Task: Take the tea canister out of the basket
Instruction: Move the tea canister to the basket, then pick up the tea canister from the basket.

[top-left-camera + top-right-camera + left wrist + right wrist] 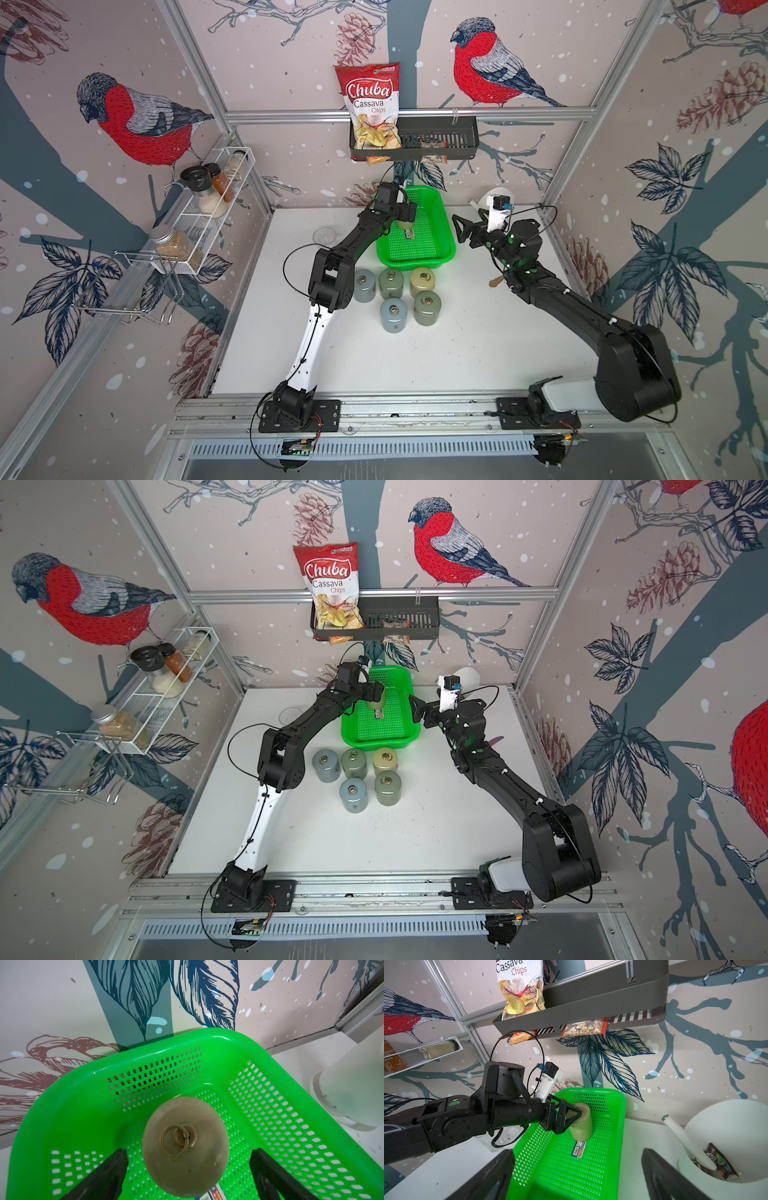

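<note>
The tea canister (185,1147), an olive cylinder with a ring pull on its lid, stands upright at the far end of the green basket (187,1039). Both top views show the canister (405,224) (376,702) in the basket (415,262) (382,742). My left gripper (188,1152) is open and straddles the canister's top, with green mesh showing on both sides between the fingers (116,1163) and the lid. The right wrist view shows the left gripper (571,1113) at the canister (581,1126). My right gripper (461,230) hovers open beside the basket's right rim, holding nothing.
Several more canisters (392,291) stand on the table in front of the basket. A white jug (726,1136) sits at the back right. A black wall rack (436,137) with a chips bag hangs above the basket. A white wire shelf (208,208) lines the left wall.
</note>
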Robot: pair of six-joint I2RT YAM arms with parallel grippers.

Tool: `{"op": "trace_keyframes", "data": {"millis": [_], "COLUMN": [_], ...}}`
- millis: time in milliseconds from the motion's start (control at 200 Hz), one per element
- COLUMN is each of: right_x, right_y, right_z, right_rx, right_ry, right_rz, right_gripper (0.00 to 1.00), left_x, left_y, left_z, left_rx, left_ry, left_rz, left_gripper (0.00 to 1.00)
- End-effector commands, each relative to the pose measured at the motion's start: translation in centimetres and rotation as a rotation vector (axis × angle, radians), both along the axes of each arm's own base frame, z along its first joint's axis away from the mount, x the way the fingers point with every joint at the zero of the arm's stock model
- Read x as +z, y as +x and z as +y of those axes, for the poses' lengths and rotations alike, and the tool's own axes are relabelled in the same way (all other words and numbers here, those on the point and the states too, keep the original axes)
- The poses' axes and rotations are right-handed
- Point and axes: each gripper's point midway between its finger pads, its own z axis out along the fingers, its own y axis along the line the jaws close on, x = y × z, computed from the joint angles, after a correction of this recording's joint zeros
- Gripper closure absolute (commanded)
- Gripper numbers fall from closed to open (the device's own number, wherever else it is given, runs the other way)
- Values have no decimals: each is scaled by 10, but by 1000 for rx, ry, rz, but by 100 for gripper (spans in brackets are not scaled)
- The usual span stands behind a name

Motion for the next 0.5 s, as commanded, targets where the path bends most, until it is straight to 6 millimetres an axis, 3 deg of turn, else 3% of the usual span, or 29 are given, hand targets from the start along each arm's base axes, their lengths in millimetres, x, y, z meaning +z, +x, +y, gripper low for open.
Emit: {"op": "trace_keyframes", "data": {"millis": [0,205,495], "right_x": [0,-3,-9], "right_y": [0,1,4], "right_z": [-2,-1,0], "right_rx": [-4,-3,-1], "right_ry": [0,0,-3], "right_rz": [-1,5,19], "right_gripper": [0,0,0], "left_x": [8,-12,-30], "left_y": [5,9,6], "left_z": [0,3,-9], "left_rx": [14,22,-27], "left_ry": [-20,34,46], "left_rz": [-20,-7,14], "left_gripper": [4,3,3]}}
